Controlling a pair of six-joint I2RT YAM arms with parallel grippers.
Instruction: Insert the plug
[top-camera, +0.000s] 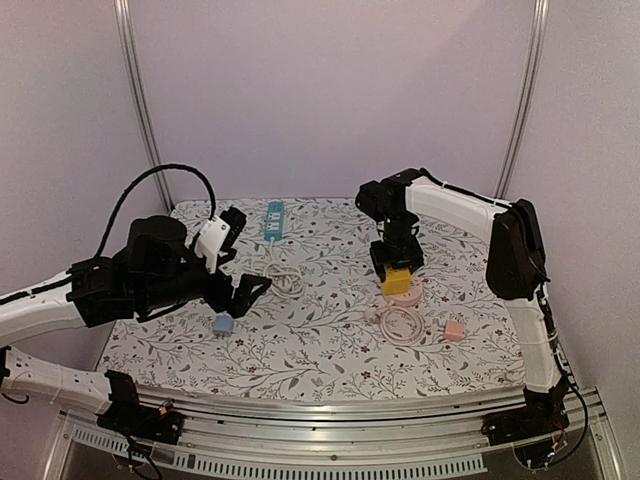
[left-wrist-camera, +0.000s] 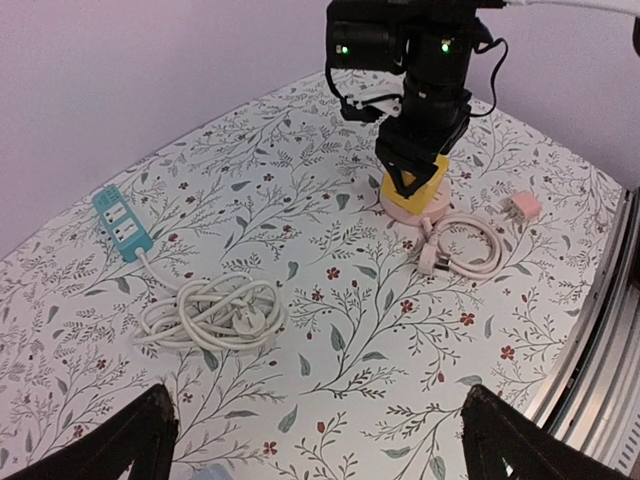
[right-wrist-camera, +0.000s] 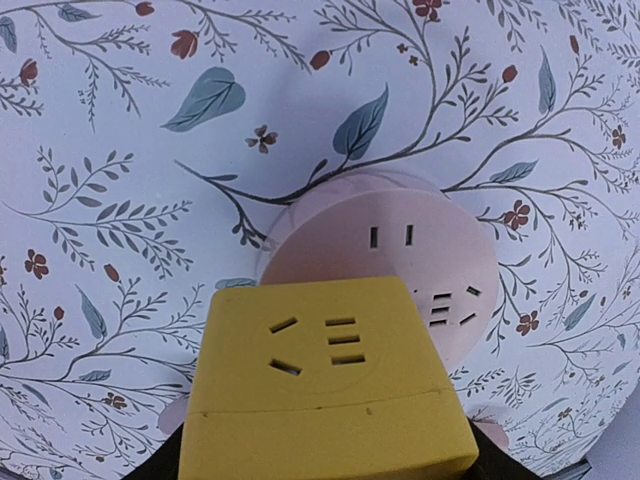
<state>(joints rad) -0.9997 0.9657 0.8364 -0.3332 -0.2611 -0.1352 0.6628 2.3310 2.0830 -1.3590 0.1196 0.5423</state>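
Filling the lower middle of the right wrist view, the yellow cube plug (right-wrist-camera: 330, 400) is sitting over the lower edge of the round pink socket (right-wrist-camera: 400, 250). The right gripper (top-camera: 397, 278) is clamping it between dark fingers; whether its prongs are seated cannot be told. At the top view's left, the left gripper (left-wrist-camera: 315, 445) is hanging with fingers spread wide, holding nothing. A teal power strip (left-wrist-camera: 122, 222) and a white coiled cord (left-wrist-camera: 210, 315) are lying left of centre in the left wrist view.
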